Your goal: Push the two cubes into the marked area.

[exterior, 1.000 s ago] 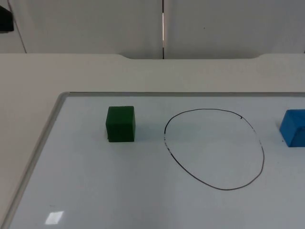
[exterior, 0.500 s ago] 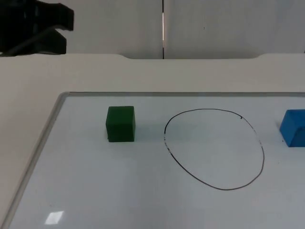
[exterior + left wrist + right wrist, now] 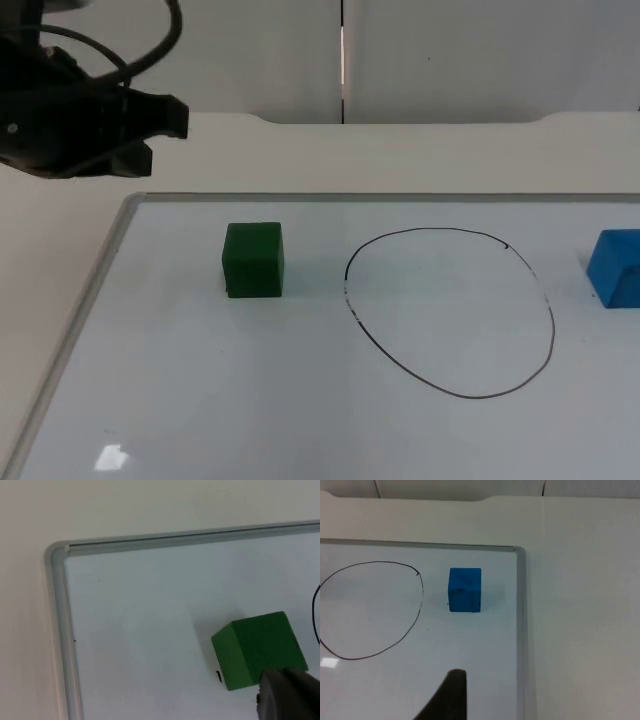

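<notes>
Change logged, my station: left gripper (image 3: pixel 170 125) has advanced from the far left of the top view, further in with each picture, and now hangs over the bare table (image 3: pixel 60 260) just beyond the whiteboard's (image 3: pixel 300 420) far left corner, nearer the green cube (image 3: pixel 253 259).

a green cube (image 3: pixel 259 649) sits on a whiteboard (image 3: pixel 140 630), well in from its rounded frame corner, with a black fingertip (image 3: pixel 287 695) just in front of it.
</notes>
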